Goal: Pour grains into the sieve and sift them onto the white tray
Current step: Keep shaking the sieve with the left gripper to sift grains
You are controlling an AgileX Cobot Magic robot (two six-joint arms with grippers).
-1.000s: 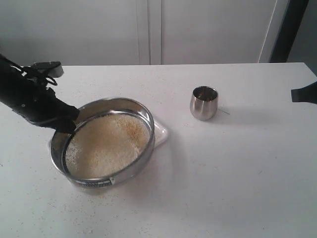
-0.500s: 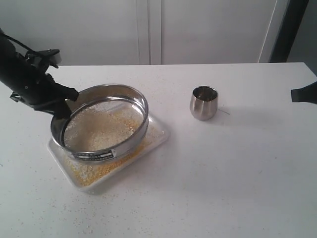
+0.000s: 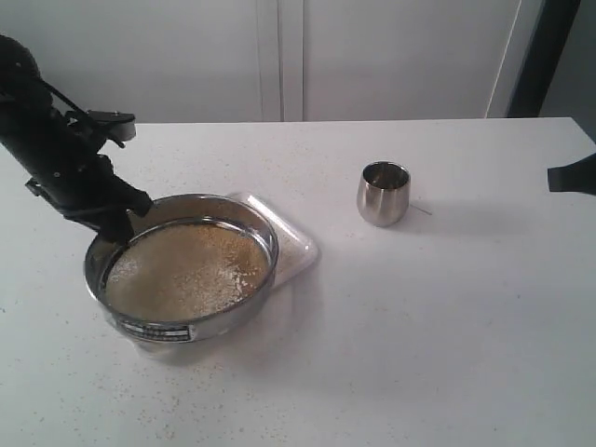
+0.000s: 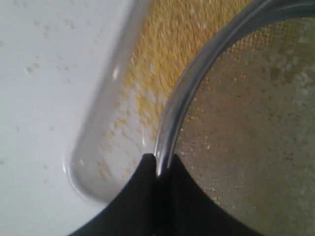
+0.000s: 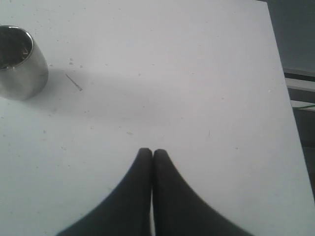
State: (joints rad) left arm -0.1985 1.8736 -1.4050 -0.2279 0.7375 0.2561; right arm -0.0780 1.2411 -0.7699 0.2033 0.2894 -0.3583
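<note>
— Where does the sieve point(image 3: 219, 317) stand?

— Over the white tray point(image 3: 298, 244), on the left part of the tabletop point(image 3: 447, 326); it hides most of the tray, so that only the tray's far right corner shows beyond the steel ring; whether the sieve rests on the tray or hangs just above it, I cannot tell.

— And what has hold of it?

— The left pincer point(image 4: 158, 161); its two black fingers are clenched on the sieve's rim at the far left side, one finger inside the ring and one outside, the thin wall pinched between them.

— The grains point(image 3: 182, 270)?

— A pale beige layer spread over nearly the whole mesh; in the left wrist view fine yellow ones also lie on the tray floor beside the ring, thickest close to it and thinning toward the tray's rounded corner; a few specks are scattered on the tabletop outside the tray.

— Any mark on the sieve?

— A small pale label plate point(image 3: 155, 329) with black print on its near side wall.

— What of the right pincer point(image 5: 151, 153)?

— Clenched on nothing, fingertips pressed together, held above bare tabletop well apart from the sieve; a small steel cup point(image 3: 384, 193) stands upright near it, right of the tray and apart from it.
</note>
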